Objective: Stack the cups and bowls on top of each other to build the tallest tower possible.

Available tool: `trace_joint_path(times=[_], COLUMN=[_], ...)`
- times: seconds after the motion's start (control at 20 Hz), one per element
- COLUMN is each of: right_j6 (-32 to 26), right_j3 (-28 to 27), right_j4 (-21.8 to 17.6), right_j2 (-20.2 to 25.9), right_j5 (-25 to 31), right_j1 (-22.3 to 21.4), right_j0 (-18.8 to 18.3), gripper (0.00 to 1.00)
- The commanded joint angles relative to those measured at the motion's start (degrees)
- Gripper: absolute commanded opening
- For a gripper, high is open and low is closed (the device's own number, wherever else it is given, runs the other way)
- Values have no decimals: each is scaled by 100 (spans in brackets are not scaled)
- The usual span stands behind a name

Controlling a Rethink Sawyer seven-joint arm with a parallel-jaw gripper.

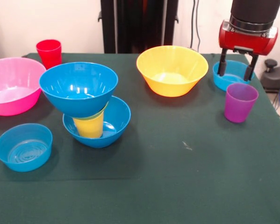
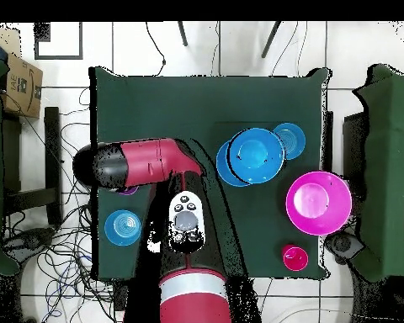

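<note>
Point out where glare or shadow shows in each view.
Front view: white highlights glint inside the upper blue bowl of the tower; the purple cup and yellow-orange bowl cast soft shadows on the tablecloth. Overhead view: a bright spot sits in the pink bowl; the arm hides the purple cup.

near half of table [image 1: 177, 186] free | tower [image 1: 86, 105], bowls crowd far half

Lab: loose cables [image 2: 45, 252], tiled floor [image 2: 357, 303]
</note>
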Motion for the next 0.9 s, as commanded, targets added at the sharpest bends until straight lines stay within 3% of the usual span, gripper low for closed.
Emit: trace_joint_path(times=[0.05, 0.9], right_j6=[-160, 33], right_j3=[414, 494], right_j4=[-366, -370], right_j2=[474, 372], right_j5=[-468, -1017], right_j1=[477, 757], right_j0=[111, 294], gripper=[100, 100])
